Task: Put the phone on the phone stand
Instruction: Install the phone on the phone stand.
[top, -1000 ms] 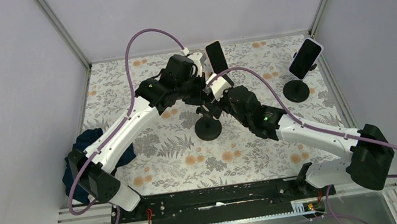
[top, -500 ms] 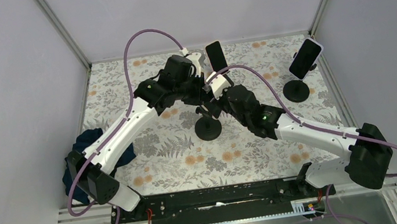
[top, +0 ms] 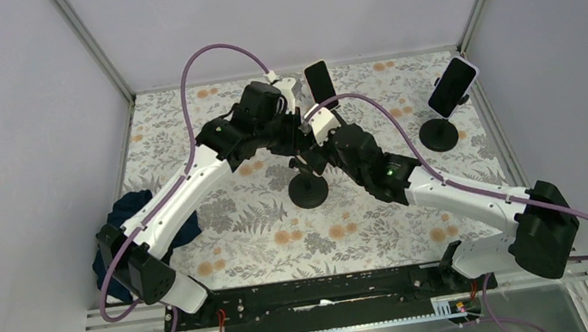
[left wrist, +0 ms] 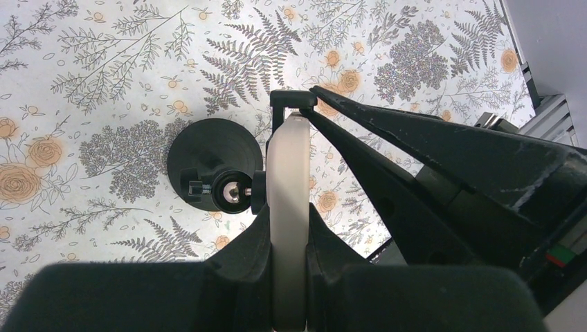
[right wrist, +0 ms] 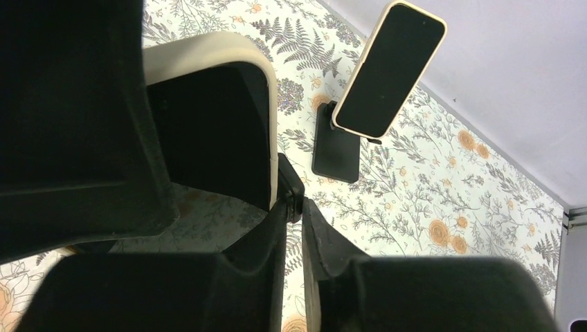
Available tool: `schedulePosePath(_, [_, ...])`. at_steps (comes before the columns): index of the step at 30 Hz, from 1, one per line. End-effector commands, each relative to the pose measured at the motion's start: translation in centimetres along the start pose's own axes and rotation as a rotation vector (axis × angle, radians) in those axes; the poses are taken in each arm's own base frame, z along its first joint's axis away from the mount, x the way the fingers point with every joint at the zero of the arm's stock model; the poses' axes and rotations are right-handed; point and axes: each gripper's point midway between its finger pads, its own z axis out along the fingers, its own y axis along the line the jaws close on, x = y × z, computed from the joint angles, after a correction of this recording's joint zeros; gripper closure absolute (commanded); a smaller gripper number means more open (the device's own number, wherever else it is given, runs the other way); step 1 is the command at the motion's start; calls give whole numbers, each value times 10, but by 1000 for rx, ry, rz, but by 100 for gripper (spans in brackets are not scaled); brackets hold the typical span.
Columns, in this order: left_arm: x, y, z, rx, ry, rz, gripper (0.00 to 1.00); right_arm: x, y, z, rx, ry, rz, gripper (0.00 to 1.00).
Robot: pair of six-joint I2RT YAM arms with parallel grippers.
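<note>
Two grippers meet at one black phone stand [left wrist: 208, 158] on the floral-printed worktop [left wrist: 104, 62]. The left gripper [left wrist: 287, 232] is clamped on the phone [left wrist: 287, 166]. The phone shows edge-on, a smooth, rounded cream-white case held between matte black fingers. Just past that gripper's tips, the phone's far end meets the stand's small black hook. The stand's round base and its ball joint lie just left of the phone. The right gripper [right wrist: 292, 211] comes in from the right, its wedge-shaped fingers a thin slit apart at that hook; whether they pinch it I cannot tell. Beyond the right gripper's tips a second phone [right wrist: 387, 69], dark-screened in a pale case, sits tilted on a square-footed stand [right wrist: 337, 149]. Compared with the earlier top views, both arms have shifted slightly to the left, while the phone stand's base is on the same spot.
</note>
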Motion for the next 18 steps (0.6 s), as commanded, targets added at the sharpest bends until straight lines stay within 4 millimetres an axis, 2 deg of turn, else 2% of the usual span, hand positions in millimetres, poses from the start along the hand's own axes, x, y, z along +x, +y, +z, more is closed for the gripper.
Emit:
schedulePosePath(1, [61, 89, 17, -310, 233, 12, 100, 2, 38, -4, -139, 27, 7, 80])
schedulePosePath(9, [59, 88, 16, -307, 225, 12, 100, 1, 39, -5, -145, 29, 16, 78])
schedulePosePath(14, [59, 89, 16, -307, 226, 12, 100, -2, 37, -6, -139, 25, 7, 72])
schedulePosePath(18, [59, 90, 15, -310, 224, 11, 100, -4, 35, -8, -143, 26, 1, 73])
